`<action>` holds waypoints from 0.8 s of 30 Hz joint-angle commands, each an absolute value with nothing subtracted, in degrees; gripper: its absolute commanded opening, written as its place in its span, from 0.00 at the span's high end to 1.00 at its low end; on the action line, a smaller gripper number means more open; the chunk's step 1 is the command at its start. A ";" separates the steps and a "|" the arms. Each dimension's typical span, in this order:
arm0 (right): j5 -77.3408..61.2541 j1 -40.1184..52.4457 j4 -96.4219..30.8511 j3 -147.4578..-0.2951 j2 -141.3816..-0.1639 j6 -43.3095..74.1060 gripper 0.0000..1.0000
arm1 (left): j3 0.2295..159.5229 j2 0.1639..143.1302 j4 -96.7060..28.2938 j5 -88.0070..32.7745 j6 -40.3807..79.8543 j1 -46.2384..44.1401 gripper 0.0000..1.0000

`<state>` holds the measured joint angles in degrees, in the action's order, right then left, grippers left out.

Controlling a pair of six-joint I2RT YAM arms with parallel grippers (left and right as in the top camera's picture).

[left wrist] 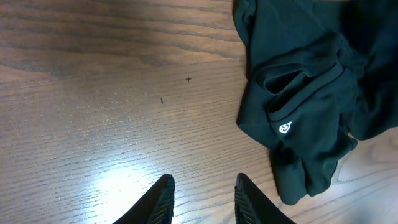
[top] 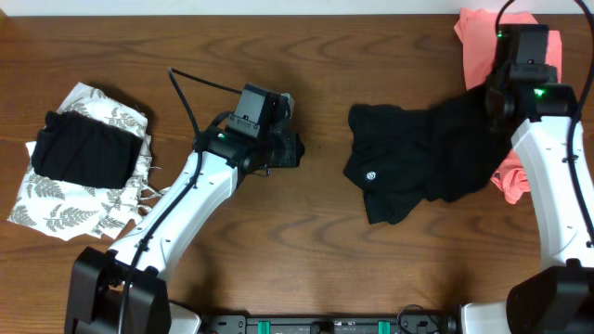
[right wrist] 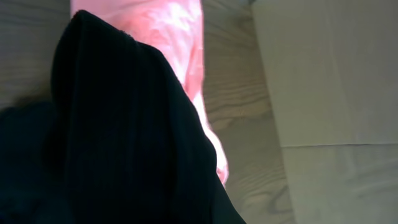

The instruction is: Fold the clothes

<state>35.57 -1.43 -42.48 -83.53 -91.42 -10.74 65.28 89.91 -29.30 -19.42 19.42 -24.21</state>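
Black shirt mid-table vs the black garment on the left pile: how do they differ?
The black shirt sprawls crumpled on the table; the left black garment lies folded into a neat rectangle on a white leaf-print garment. The shirt shows a small white logo; the folded one shows none. Both are black fabric.

Overhead faces down; wrist views share the shirt (top: 418, 158).

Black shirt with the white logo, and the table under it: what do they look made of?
Crumpled black shirt: likely soft knit fabric, matte, slumping in limp folds. Brown table: wood or wood-look laminate; grain lines, faint sheen under light.
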 commanded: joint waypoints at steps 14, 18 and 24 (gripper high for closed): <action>13.39 1.80 -45.56 -84.64 -90.32 -22.39 0.99 | 65.47 89.49 -29.21 -19.94 18.68 -24.25 0.67; 5.17 5.15 -49.10 -84.64 -90.35 -24.14 0.99 | 65.47 89.49 -29.19 -19.94 18.68 -24.25 0.67; 1.19 10.85 -52.47 -84.62 -91.90 -24.25 0.99 | 65.47 89.49 -28.82 -19.92 18.68 -24.25 0.67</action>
